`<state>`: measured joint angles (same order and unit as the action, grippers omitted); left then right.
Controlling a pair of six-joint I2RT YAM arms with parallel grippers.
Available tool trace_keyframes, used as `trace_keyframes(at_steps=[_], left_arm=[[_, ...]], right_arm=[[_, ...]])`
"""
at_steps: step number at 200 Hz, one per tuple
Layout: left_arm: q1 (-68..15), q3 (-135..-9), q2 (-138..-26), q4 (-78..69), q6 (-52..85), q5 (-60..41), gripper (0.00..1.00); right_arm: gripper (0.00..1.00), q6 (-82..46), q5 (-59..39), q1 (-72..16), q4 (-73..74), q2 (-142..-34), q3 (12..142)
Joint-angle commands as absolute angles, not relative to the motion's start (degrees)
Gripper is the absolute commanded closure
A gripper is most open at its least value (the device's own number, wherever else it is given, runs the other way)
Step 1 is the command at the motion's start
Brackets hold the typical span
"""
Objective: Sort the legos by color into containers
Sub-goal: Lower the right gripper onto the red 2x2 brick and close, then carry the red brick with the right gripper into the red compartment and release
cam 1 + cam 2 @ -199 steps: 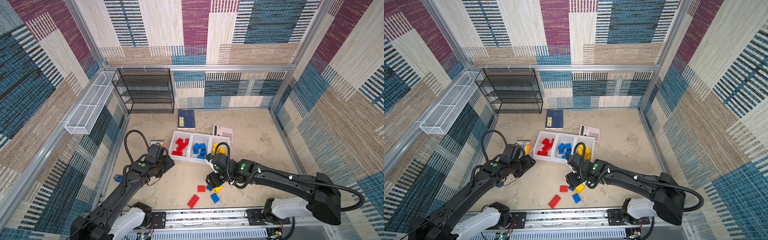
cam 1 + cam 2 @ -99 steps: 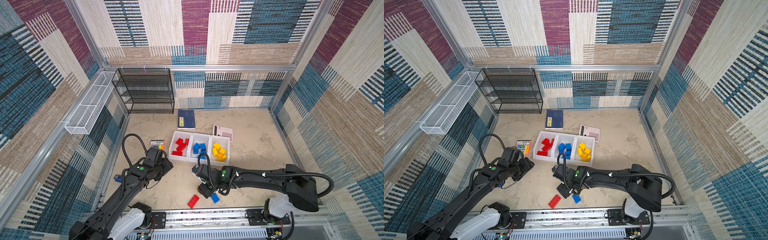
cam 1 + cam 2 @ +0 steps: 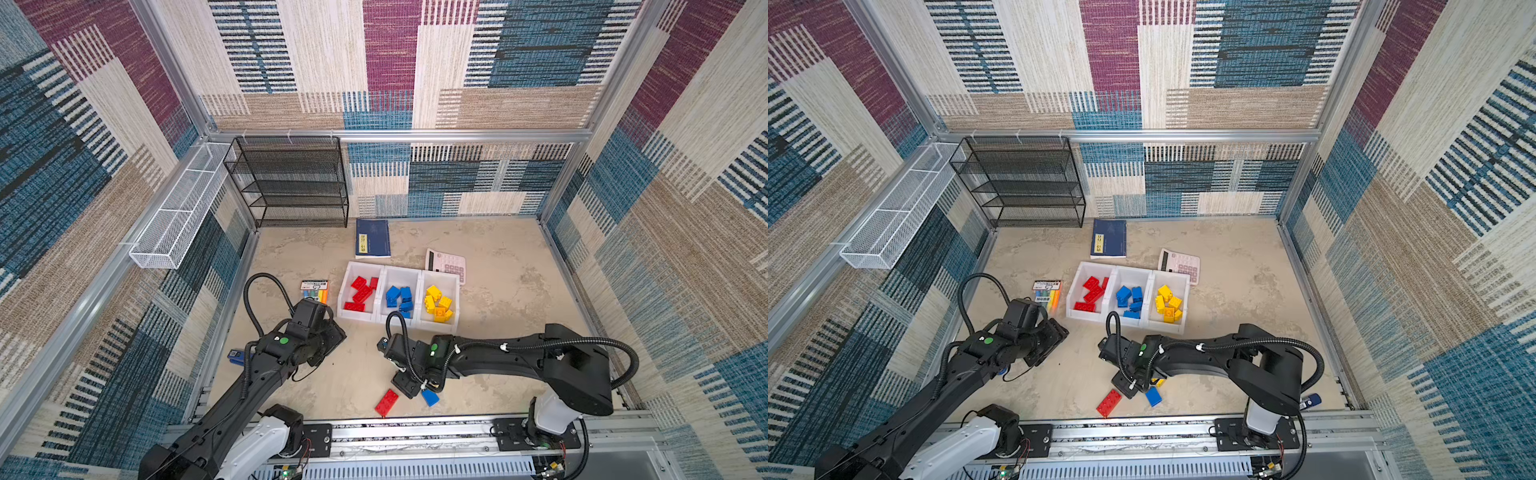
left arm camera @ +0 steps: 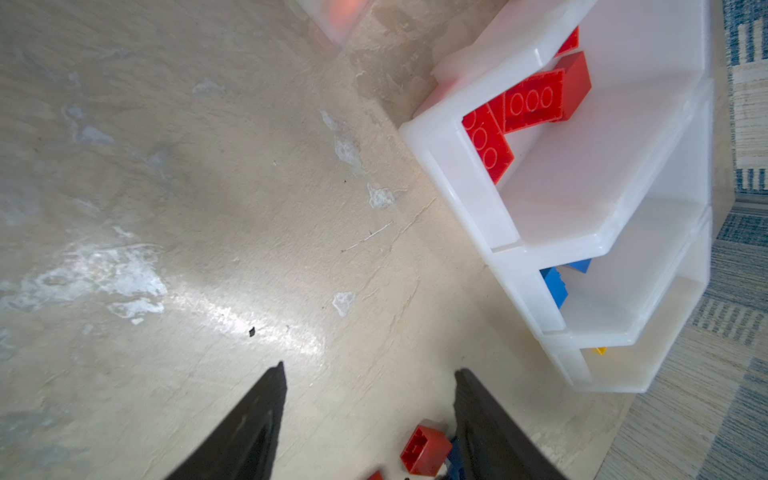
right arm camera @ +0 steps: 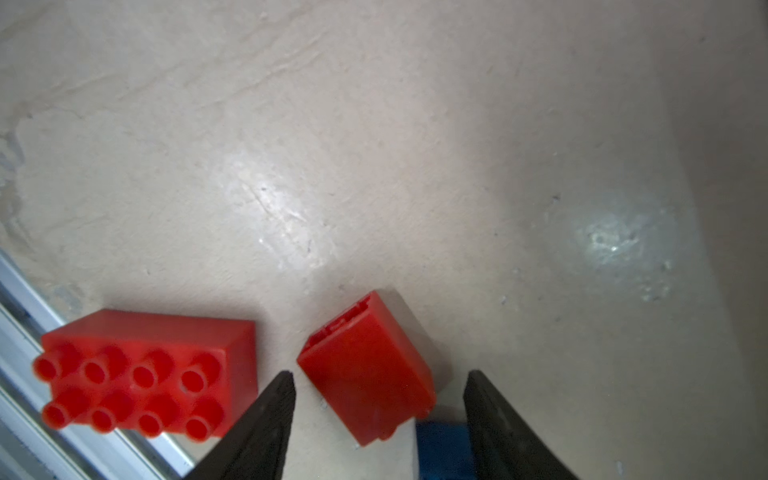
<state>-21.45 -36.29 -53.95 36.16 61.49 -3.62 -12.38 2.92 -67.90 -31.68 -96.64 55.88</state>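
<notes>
Small red brick [image 5: 365, 370] tipped on its side on the tabletop [image 3: 511, 299], low centre in both top views though hidden there under the right claw [image 5: 378, 374]. Claw released, fingers spread to either side of the brick with a gap at each, nothing gripped yet. Brick skewed to the line of the fingers, so likely to twist or squirt out on closing. Blue brick [image 5: 440, 449] close against its corner, right by one finger; could get pinched along or shoved aside. Long red brick [image 3: 387, 402] just beside the other finger, near the front rail [image 3: 415, 432]; liable to be knocked. Further out, white bins [image 3: 358, 316] at mid-frame, red pile in the leftmost. Left claw [image 4: 369, 369] released and empty, hanging near that bin; possible clash of arms on delivery.
</notes>
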Motion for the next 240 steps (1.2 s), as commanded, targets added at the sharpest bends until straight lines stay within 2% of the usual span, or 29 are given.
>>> trace_keyframes(at_steps=[1, 37, 89, 125, 169, 240], left_arm=[[-21.41, -35.73, -53.91, 34.82, 62.72, -3.94, 0.33], [-21.38, -35.49, -53.82, 34.89, 62.75, -3.96, 0.33], [-21.34, -35.23, -53.77, 34.61, 62.75, -3.87, 0.33], [-21.36, -34.79, -53.54, 34.48, 62.64, -4.46, 0.33], [-21.30, -31.40, -49.98, 33.43, 64.15, -6.58, 0.33], [-21.33, -26.63, -44.22, 34.71, 64.69, -8.32, 0.33]], right_arm=[[0.39, -12.04, 4.26, -67.95, -30.26, -97.68, 56.34], [0.57, -13.33, 5.46, -68.01, -29.45, -98.96, 56.73], [0.65, -14.85, 6.33, -67.58, -28.35, -99.05, 57.73], [0.66, -13.28, 5.55, -64.35, -28.59, -97.94, 61.05], [0.63, -7.17, 4.88, -55.93, -31.41, -102.51, 80.21], [0.65, -8.74, 5.27, -50.98, -39.07, -125.00, 111.95]])
